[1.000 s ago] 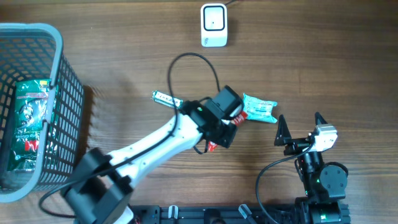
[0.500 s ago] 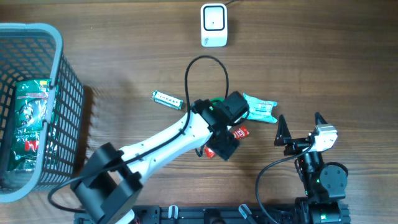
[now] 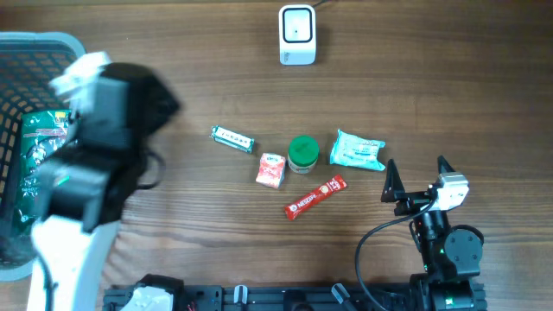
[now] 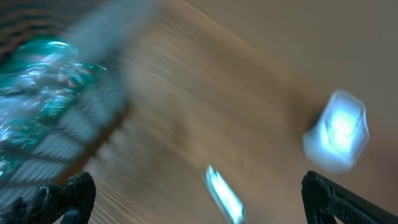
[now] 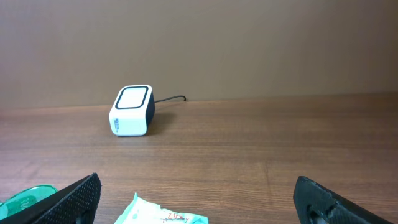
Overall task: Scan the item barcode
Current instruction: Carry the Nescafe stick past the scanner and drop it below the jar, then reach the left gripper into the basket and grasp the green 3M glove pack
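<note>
Far left of the scanner (image 3: 296, 34), robot-side, spot the left gripper (image 4: 199, 199) splayed wide, gripping nothing, blurred. Same for the right gripper (image 3: 416, 173): spread, empty, parked right of the scanner, robot-side. Find the red sachet (image 3: 315, 197) almost straight robot-ward from the scanner, lying diagonally, off to the left of the right fingers (image 3: 390, 183), the nearer pair. Compare a second ago: then clamped shut right over that sachet, now swung clear.

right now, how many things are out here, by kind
wrapped packets on the table: 4 (white bar, red-and-white packet, red stick sachet, teal pack)
round green tub: 1
green bag in the basket: 1
basket: 1
scanner: 1
total: 8
</note>
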